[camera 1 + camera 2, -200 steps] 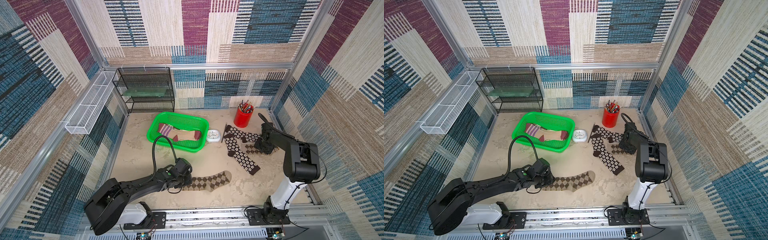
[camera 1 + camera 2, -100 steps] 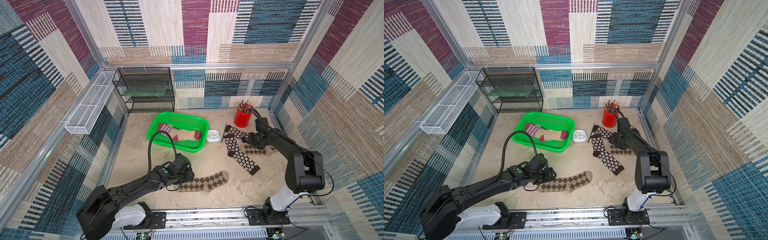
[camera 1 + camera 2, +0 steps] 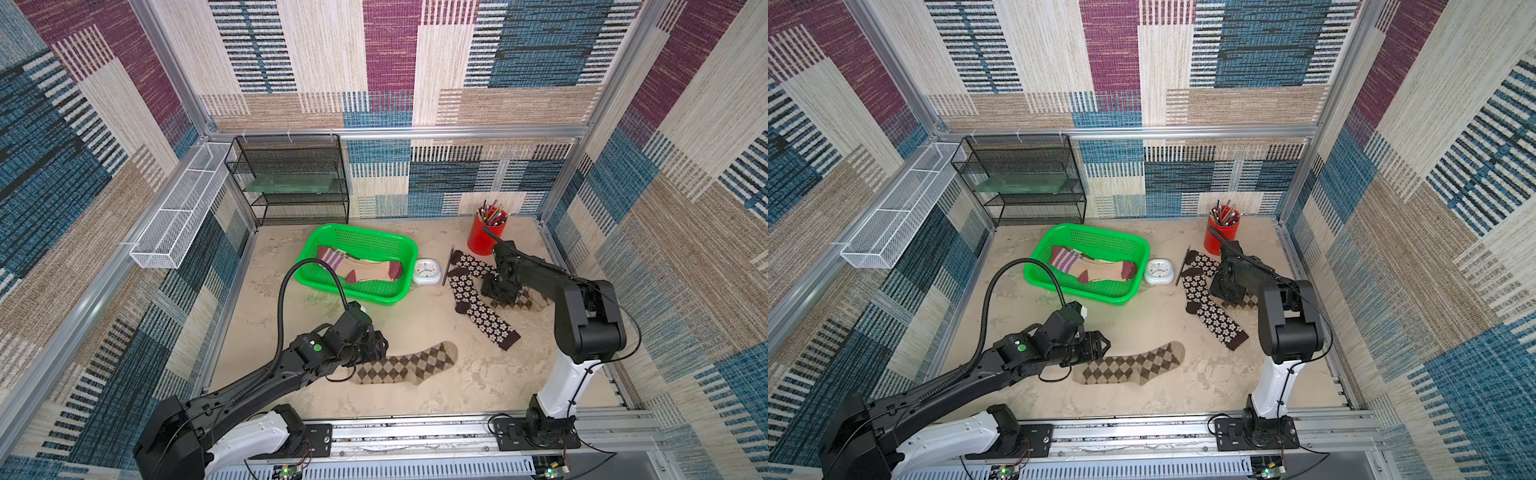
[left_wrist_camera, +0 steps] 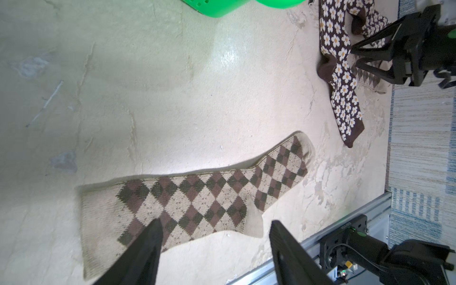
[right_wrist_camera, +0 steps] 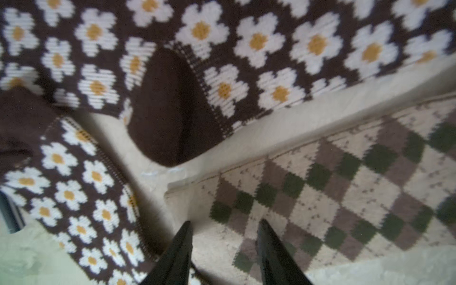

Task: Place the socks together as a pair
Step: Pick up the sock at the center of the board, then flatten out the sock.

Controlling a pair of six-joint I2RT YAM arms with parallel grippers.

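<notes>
Across the mottled beige stone counter [image 3: 415, 320], the biggest thing is the green perforated plastic basket [image 3: 409, 253] at the back. Tan socks with maroon toes and purple-striped cuffs [image 3: 374, 268] lie inside it. Toward the front edge a beige-brown argyle knit sock [image 3: 405, 365] lies flat, its cuff pointing at the left gripper [image 4: 214, 222]. That gripper hangs just over the cuff with its fingers spread well apart and nothing between them.

Over on the right side, two dark brown socks with white flowers [image 3: 482, 311] lie touching each other. Just beside them a second argyle sock [image 5: 345, 192] is half hidden under the right arm [image 3: 582, 307]. The right gripper [image 5: 224, 222] sits above this sock's cuff, fingers a little apart, gripping nothing I can see. A small white round-faced clock [image 3: 426, 272] stands between the basket and the flowered socks.
</notes>
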